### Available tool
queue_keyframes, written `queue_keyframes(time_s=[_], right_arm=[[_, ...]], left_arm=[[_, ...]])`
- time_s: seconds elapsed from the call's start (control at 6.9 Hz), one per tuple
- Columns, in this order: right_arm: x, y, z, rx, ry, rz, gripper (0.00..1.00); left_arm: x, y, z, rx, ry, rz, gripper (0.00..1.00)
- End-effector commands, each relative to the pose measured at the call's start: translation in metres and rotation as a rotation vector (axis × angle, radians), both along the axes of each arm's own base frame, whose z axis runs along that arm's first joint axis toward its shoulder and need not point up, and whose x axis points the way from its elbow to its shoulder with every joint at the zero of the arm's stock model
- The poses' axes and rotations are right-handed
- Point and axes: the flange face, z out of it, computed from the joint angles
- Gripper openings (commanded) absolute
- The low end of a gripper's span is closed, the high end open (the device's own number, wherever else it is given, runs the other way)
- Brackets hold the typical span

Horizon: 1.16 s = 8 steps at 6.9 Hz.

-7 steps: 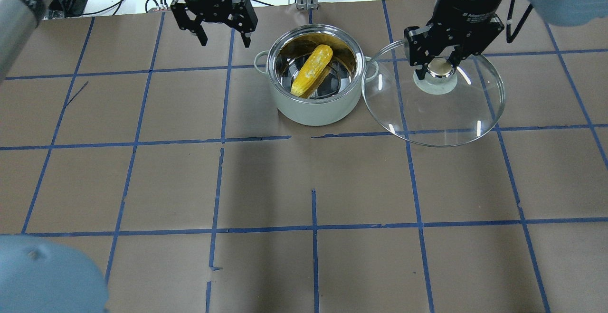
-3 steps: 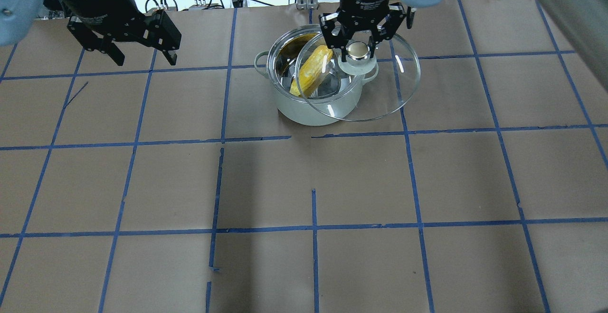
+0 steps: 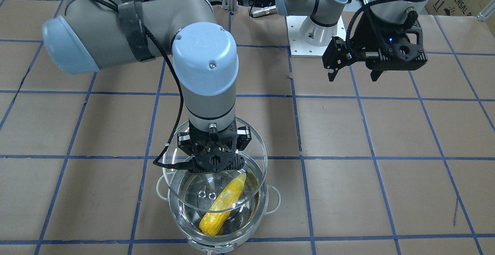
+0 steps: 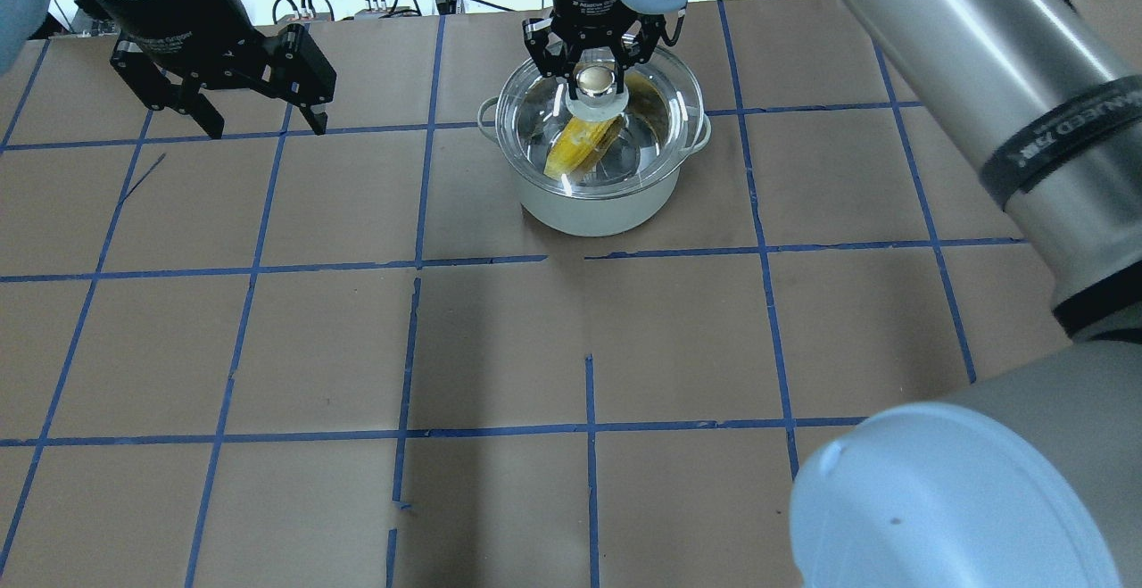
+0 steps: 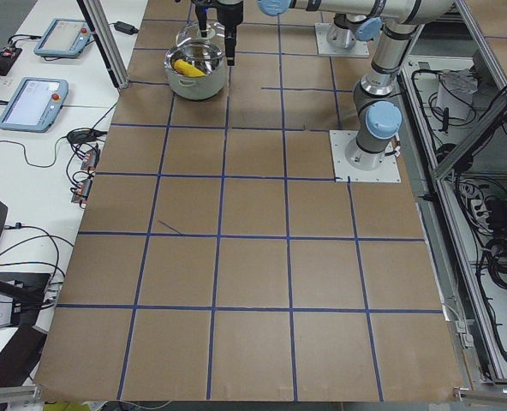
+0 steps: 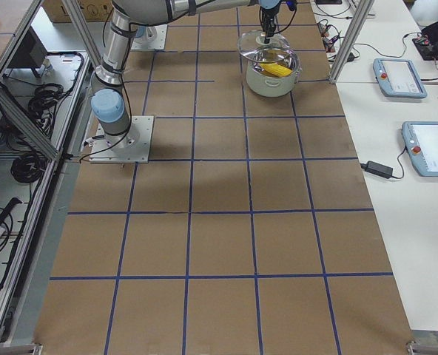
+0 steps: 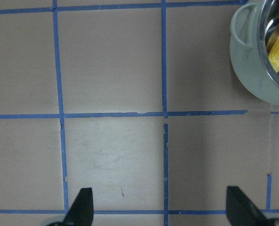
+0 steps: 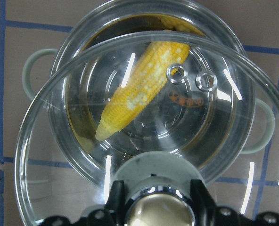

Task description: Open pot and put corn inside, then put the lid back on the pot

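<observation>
Nearly home: lid hangs over a loaded pot

On the paper-covered table (image 4: 500, 347), the steel pot (image 4: 589, 209) stands near the far side, its mouth not yet sealed. The right gripper (image 4: 596, 79) holds the glass lid (image 4: 665, 115) above it, fingers clamped on the knob (image 8: 159, 214), the one hold that spares the glass. The corn (image 4: 580, 140) lies slantwise inside the pot, below the rim. The left gripper (image 4: 266, 127), jaws apart and empty, hangs well aside (out of the lid's path, it seems). Overhead, the lid looks centred; the right wrist view shows its rim offset from the pot's and picks out two small rings (image 8: 198, 81).
</observation>
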Motion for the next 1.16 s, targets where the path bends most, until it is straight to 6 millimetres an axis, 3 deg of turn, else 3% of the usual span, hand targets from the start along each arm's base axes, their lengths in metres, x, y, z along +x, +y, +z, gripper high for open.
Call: queue_keyframes(time_s=[0.0, 0.29, 1.01], right_arm=[[0.011, -0.018, -0.029, -0.017, 0.0, 0.004, 0.24], [0.011, -0.033, -0.048, -0.043, 0.001, 0.0, 0.24], [0.001, -0.043, -0.06, -0.039, 0.002, -0.006, 0.24]], left_arm=[[0.0, -0.007, -0.013, 0.026, -0.001, -0.005, 1.0], [0.001, -0.007, -0.014, 0.025, -0.003, -0.003, 1.0], [0.002, -0.009, -0.016, 0.007, -0.005, -0.006, 1.0]])
